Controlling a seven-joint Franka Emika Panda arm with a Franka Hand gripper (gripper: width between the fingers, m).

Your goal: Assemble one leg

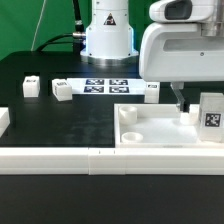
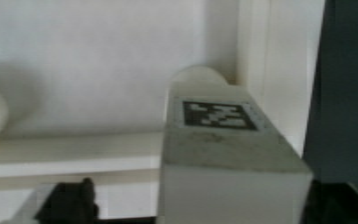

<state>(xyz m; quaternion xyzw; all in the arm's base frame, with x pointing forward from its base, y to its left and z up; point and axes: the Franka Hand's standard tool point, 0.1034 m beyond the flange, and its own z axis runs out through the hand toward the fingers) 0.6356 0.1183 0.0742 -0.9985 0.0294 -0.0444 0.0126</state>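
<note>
Leg stands upright on the square panel.
Gripper is beside it, near the table's front edge rail.

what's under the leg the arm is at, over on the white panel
The leg stands upright on the square panel, at the corner on the exterior view's right. The panel's surface shows around it; the spot beneath its base is covered, so whether a hole sits there cannot be seen. The gripper is beside it.
</note>
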